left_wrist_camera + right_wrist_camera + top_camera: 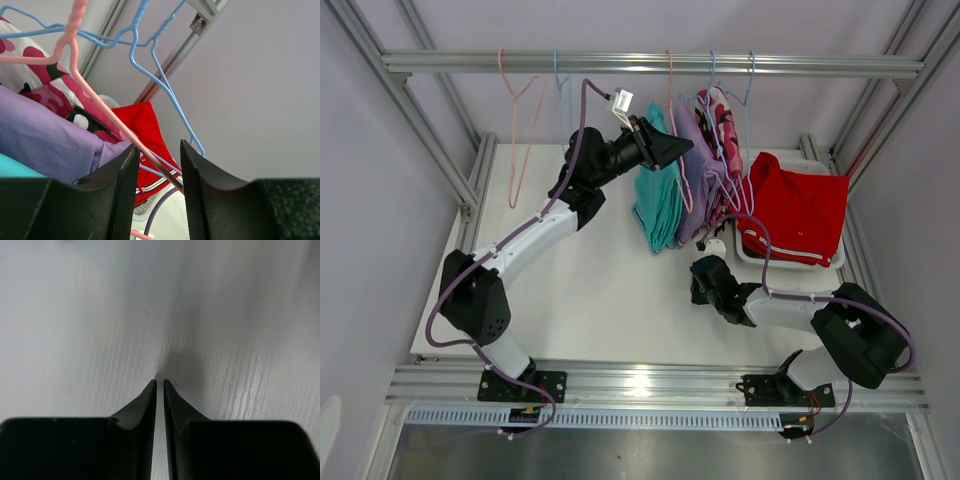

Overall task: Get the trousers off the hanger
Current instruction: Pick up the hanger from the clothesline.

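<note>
Cloth hangs in soft, folded bundles under the aluminium rail (640, 63). The teal trousers (658, 205) are smooth and doubled over. The lilac trousers (692, 180) hang just beside them toward the rail's right end. Next come the pink camouflage trousers (723, 125) with white and black blotches, bunched so tightly against the lilac that their edges are hard to separate. The red trousers (798, 210) are off the rail, lying rumpled in a white basket (800, 263) below its right end.

Thin wire hangers hook over the rail. A bare pink hanger (520, 130) hangs near its left end, and blue hangers (715, 90) crowd the clothes, their shoulders mostly in plain view.

The matte black left gripper (672, 148) sits just below the rail's middle, against the teal pair. In its wrist view the jaws stand apart with the pink hanger (100, 100) crossing the gap. Whether the wire touches either finger cannot be made out.

The right gripper (703, 278), well below the rail, is low over the white wood-grain table (100, 315). Its tapered tips are closed to a hairline slit with nothing between them.
</note>
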Tool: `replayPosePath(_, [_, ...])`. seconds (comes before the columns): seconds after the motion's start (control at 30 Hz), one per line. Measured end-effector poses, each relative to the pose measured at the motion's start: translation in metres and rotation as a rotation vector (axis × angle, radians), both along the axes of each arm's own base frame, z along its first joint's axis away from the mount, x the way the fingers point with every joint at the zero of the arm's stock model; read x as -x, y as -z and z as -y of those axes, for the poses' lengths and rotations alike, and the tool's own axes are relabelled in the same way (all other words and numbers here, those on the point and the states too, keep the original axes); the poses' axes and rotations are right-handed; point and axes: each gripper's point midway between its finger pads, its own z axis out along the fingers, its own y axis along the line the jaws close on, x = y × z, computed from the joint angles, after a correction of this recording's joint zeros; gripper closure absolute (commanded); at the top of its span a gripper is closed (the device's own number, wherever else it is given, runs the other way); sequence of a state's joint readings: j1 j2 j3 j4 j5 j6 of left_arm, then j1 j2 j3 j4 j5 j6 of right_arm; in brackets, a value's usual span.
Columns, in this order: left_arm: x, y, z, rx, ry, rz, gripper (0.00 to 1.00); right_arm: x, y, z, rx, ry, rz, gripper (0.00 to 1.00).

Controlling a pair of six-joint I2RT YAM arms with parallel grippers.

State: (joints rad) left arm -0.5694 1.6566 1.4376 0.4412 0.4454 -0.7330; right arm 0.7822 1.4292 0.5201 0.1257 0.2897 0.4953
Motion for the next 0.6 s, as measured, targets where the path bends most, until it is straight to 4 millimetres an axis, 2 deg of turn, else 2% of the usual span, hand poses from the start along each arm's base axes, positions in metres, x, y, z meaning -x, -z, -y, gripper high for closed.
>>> replayPosePath(0.13, [-0.001,0.004,0.002,-0.005,0.004,-0.006,0.6,-0.003,0.0,-0.002,-0.006,0.001,0.008,0.86])
replayPosePath(0.23, [-0.002,0.006,0.002,-0.006,0.005,-0.01,0.74,-0.005,0.0,-0.004,-0.01,0.0,0.013,0.86])
replayPosePath(0.27, [-0.003,0.007,0.002,-0.007,0.005,-0.019,0.84,-0.006,0.0,-0.005,-0.011,0.0,0.014,0.86])
replayPosePath(0.37, [-0.007,0.017,0.002,-0.009,-0.008,-0.081,0.99,-0.008,0.0,-0.006,-0.012,0.001,0.017,0.86])
replayPosePath(0.5, [-0.02,0.027,-0.003,0.001,-0.037,-0.132,0.99,-0.009,0.0,-0.007,-0.014,0.002,0.018,0.86])
replayPosePath(0.6, [-0.019,0.024,-0.003,0.029,-0.02,-0.14,0.99,-0.01,0.0,-0.007,-0.014,0.002,0.018,0.86])
